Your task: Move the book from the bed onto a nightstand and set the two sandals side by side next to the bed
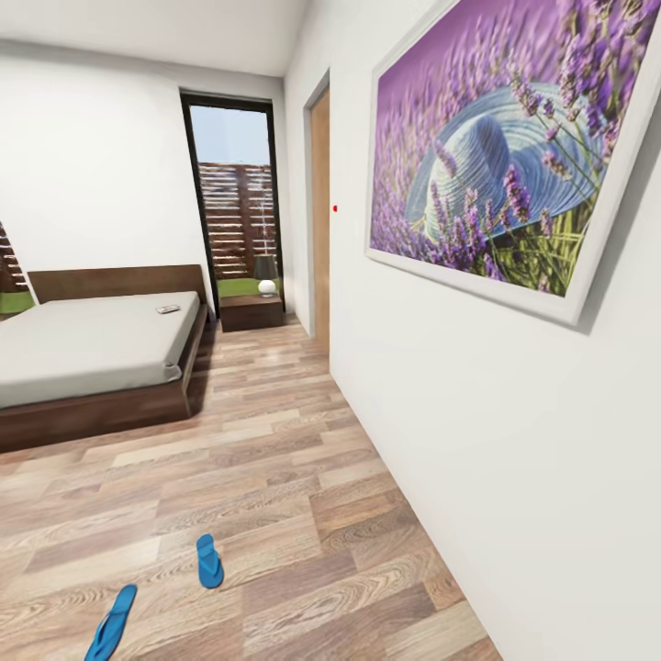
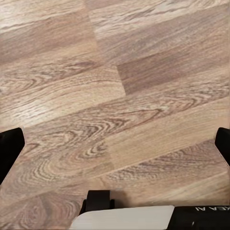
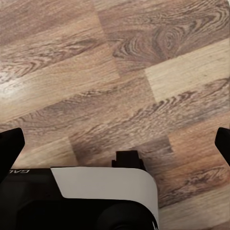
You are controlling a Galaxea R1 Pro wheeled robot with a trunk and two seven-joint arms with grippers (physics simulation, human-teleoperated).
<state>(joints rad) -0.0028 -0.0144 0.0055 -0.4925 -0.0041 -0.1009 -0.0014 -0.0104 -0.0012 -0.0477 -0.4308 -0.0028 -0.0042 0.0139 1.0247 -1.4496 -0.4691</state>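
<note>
both grippers spread wide, holding nothing; approach far-left bed [image 1: 92, 344], reach book [image 1: 168, 309] squarely, avoiding near sandals [image 1: 209, 561].

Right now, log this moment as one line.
phase: en route | book: on bed | sandals: on floor, apart | nightstand: beside bed | end effectors: open, empty

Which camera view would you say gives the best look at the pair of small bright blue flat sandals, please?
The head view: one bright blue flat sandal lies whole on the light wood-plank floor, the other bright blue sandal nearer and cut by the picture's lower edge. Both wrist views look down at floor planks, with no sandal in them.
</note>
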